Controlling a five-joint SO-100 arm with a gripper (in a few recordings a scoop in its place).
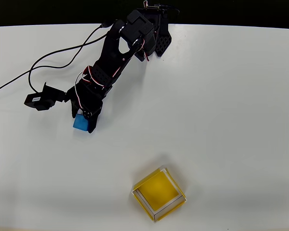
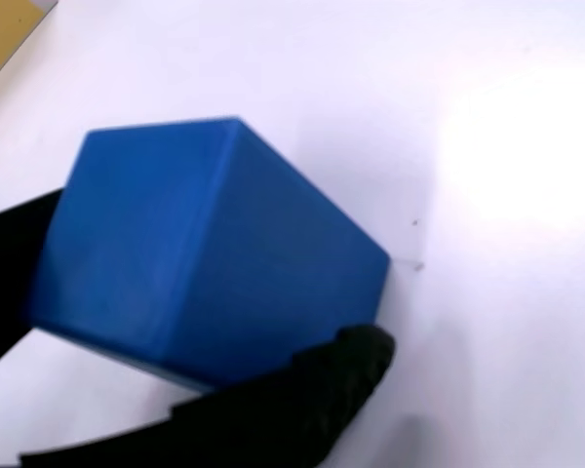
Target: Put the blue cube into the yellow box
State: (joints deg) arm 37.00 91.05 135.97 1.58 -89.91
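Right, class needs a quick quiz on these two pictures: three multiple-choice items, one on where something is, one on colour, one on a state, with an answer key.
1. In the overhead view, where is the yellow box relative to the blue cube?
A. Lower right of it
B. Directly above it
C. Touching its left side

2. What colour is the table?
A. Black
B. White
C. Green

3. What is the state of the claw?
A. Wide open over the box
B. Shut on nothing
C. Closing on the cube

Answers:
1. A, the box sits near the bottom edge, apart from the cube at mid-left.
2. B, the surface is plain white in both views.
3. C, the wrist view shows black fingers at opposite sides of the cube.
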